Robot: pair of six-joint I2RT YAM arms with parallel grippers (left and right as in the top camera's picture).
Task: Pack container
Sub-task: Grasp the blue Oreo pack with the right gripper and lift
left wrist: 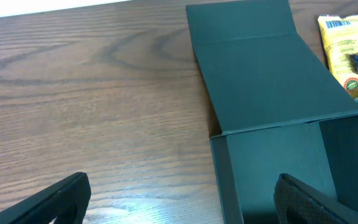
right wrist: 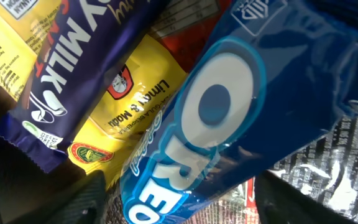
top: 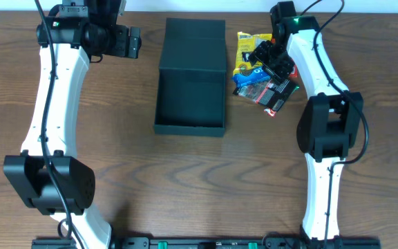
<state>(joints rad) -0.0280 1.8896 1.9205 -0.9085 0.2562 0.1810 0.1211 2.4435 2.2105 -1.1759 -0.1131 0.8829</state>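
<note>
Right gripper (right wrist: 197, 199): a blue Oreo packet (right wrist: 222, 106) is straddled by the two fingers, one on each side. Whether it's actually squeezed can't be told, since the contact isn't visible. Just past the fingertips, a yellow snack packet (right wrist: 129, 118) is tucked under the Oreo, and a purple Dairy Milk bar (right wrist: 73, 68) is laid across that one. A black-and-silver wrapper (right wrist: 328, 168) is seen off to the other side.

Left gripper (left wrist: 182, 186): the fingers are spread wide, nothing is held, and it's hung over the bare wooden table (left wrist: 73, 93). The container (left wrist: 272, 93) is found right in front and slightly to the right of it. It's open, with the flap lid laid flat on the far side. The snack pile is parked just beside that lid.
</note>
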